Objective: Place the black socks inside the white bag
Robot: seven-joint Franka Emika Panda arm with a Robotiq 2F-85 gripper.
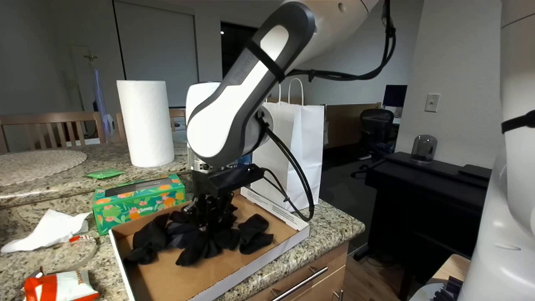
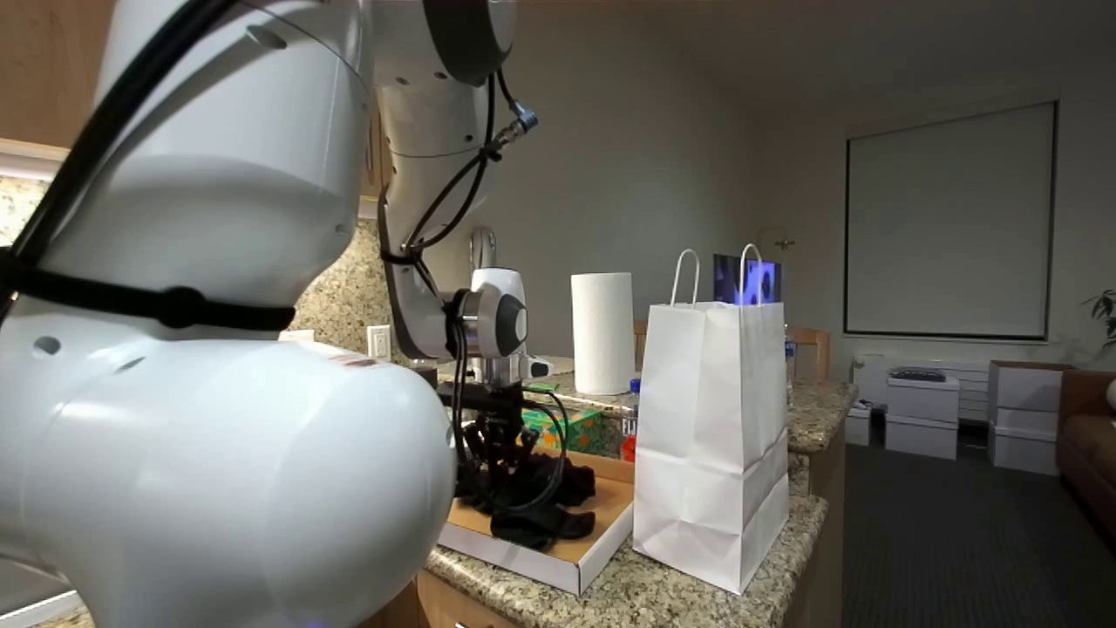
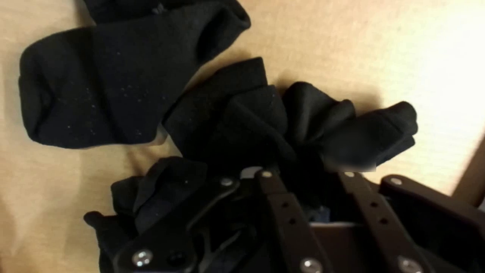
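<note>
- Black socks [image 1: 150,238], several, soft, crumpled: lying in a low-walled cardboard tray [image 1: 175,282] on the granite counter [image 1: 336,228]. They overlap, so we give no count. State of work: all that we see lie in the tray; we judge them still to be moved.
- Gripper [image 1: 205,225], black, one: pointing down, its tips sunk among the middle socks. Cloth and tips are alike in colour and the ends are buried, so we cannot tell whether it is clenched on fabric or standing loose. We take the step in hand to be the picking up, first part of a transfer.
- Loose sock [image 1: 255,234], bent: right of the gripper, just beside the rest; awaiting its turn, by our reckoning.
- White bag [image 2: 711,445], paper, tall: upright on the counter beyond the tray's right end in both exterior views. Its inside is hidden from us, so we cannot certify any sock delivered. Left to do, as we judge: secure a hold, lift, carry rightward, release within; then repeat for the remainder.
</note>
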